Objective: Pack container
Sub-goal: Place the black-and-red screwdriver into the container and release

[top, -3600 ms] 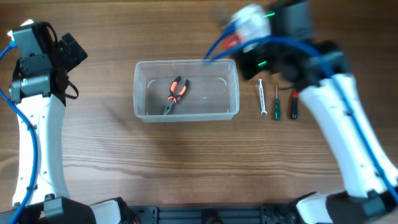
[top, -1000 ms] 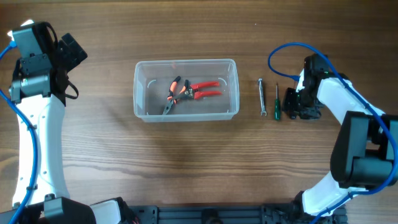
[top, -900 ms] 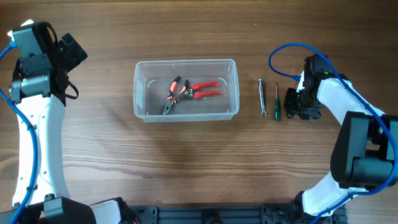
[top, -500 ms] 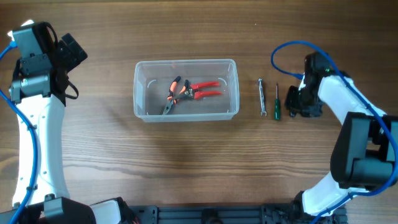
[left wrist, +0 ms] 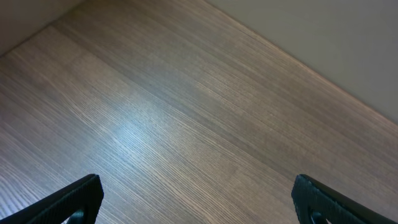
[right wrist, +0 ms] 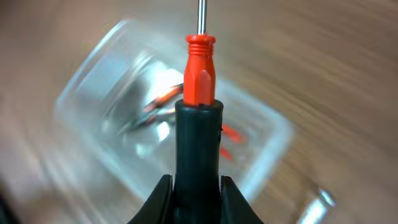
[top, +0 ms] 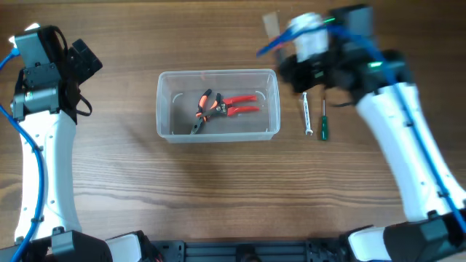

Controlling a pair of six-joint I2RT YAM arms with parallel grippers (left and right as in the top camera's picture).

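Observation:
The clear container [top: 169, 131] sits mid-table and holds black-and-orange pliers [top: 206, 110] and red pliers [top: 239, 105]. My right gripper [top: 298, 71] is blurred with motion, raised beside the container's far right corner. In the right wrist view it [right wrist: 198, 186] is shut on a screwdriver with a black and red handle [right wrist: 200, 68], shaft pointing away, with the blurred container [right wrist: 93, 106] below. My left gripper [left wrist: 199, 208] is open and empty over bare wood; its arm [top: 51, 65] stays at the far left.
A silver wrench [top: 307, 114] and a green-handled screwdriver [top: 323, 124] lie side by side on the table right of the container. The right arm's blue cable [top: 269, 45] loops above the container's far right corner.
My right gripper has risen from the table at the right with the black-and-red screwdriver and swung left toward the container. The spot where the screwdriver lay is bare. The left arm has not moved.

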